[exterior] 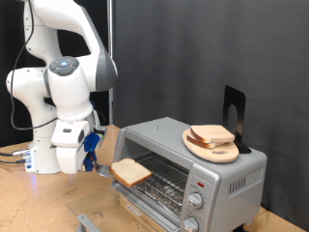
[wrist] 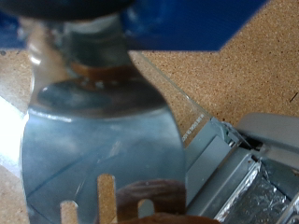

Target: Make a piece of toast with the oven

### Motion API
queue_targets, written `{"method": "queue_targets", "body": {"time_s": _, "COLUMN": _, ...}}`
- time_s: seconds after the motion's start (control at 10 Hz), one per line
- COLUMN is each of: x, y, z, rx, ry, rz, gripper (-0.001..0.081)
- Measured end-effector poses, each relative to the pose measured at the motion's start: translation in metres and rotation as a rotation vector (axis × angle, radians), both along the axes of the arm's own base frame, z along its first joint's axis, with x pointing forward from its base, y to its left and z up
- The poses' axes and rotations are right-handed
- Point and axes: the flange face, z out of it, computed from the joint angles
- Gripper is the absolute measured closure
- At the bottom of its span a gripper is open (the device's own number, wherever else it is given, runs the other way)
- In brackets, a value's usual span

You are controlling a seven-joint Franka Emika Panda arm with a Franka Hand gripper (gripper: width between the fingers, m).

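The silver-grey oven (exterior: 217, 164) stands at the exterior view's right with its glass door (exterior: 145, 200) folded down open and the wire rack (exterior: 169, 177) showing inside. The piece of toast (exterior: 130, 172) lies flat on a metal spatula blade (wrist: 103, 140) just in front of the oven opening, above the open door. My gripper (exterior: 87, 157) is to the left of the oven, half open at the spatula's handle end. In the wrist view the gripper (wrist: 93, 51) is blurred and only the toast's brown crust edge (wrist: 154, 194) shows beyond the blade.
A round wooden plate (exterior: 198, 147) with two stacked bread slices (exterior: 212, 135) sits on top of the oven beside a black stand (exterior: 235, 111). The oven's knobs (exterior: 196, 203) are on its right front. The table is cork-brown (exterior: 39, 203).
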Motion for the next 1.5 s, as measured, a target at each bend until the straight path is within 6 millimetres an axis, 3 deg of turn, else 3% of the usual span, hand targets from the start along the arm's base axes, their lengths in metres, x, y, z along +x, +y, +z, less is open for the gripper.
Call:
{"method": "queue_targets", "body": {"time_s": 0.3, "x": 0.012, "y": 0.0, "z": 0.016, "rx": 0.034, "ry": -0.012, "rz": -0.033, "gripper": 0.0411}}
{"method": "queue_targets", "body": {"time_s": 0.7, "x": 0.025, "y": 0.026, "z": 0.029, "rx": 0.039, "ry": -0.005, "rz": -0.077, "gripper": 0.0411}}
{"method": "queue_targets", "body": {"time_s": 1.1, "x": 0.026, "y": 0.042, "z": 0.027, "rx": 0.028, "ry": 0.014, "rz": -0.089, "gripper": 0.0411}}
{"method": "queue_targets", "body": {"time_s": 1.5, "x": 0.014, "y": 0.039, "z": 0.015, "rx": 0.004, "ry": 0.062, "rz": -0.075, "gripper": 0.0411}}
